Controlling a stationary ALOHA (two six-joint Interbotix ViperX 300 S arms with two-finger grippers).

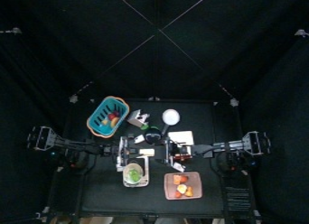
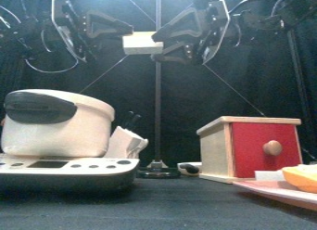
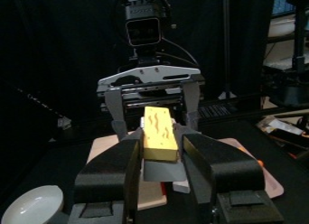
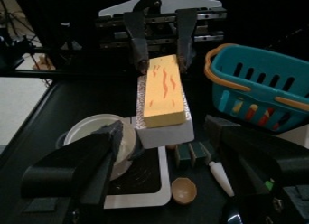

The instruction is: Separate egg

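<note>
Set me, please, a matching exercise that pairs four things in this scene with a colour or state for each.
Things:
1. yellow block
2. basket
3. wooden box
4. pot

Descriptions:
A. red front panel
B. white body with a dark side handle
C. held in the air by the left claw
D. teal

Pairs: 1-C, 2-D, 3-A, 4-B

The black desk point(image 2: 161, 201) carries a white pot on a hob, a wooden box point(image 2: 251, 147) (red-fronted), a teal basket point(image 1: 107, 116) and a pink tray point(image 1: 180, 185).
</note>
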